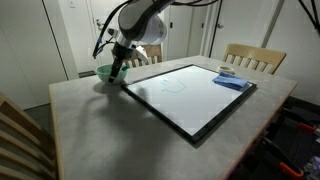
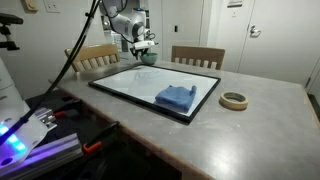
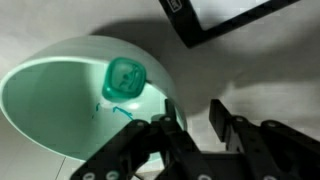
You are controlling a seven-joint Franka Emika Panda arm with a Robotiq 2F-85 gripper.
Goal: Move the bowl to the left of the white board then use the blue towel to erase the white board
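The pale mint-green bowl sits on the table just off a corner of the white board, whose black frame corner shows in the wrist view. A green piece lies inside the bowl. My gripper is down at the bowl's rim, one finger inside and one outside. A gap still shows between the fingers, and the table is visible through it. The blue towel lies bunched on the white board, far from the gripper.
A roll of tape lies on the table beside the board. Wooden chairs stand along the table's edges. Equipment and cables sit near the table's side.
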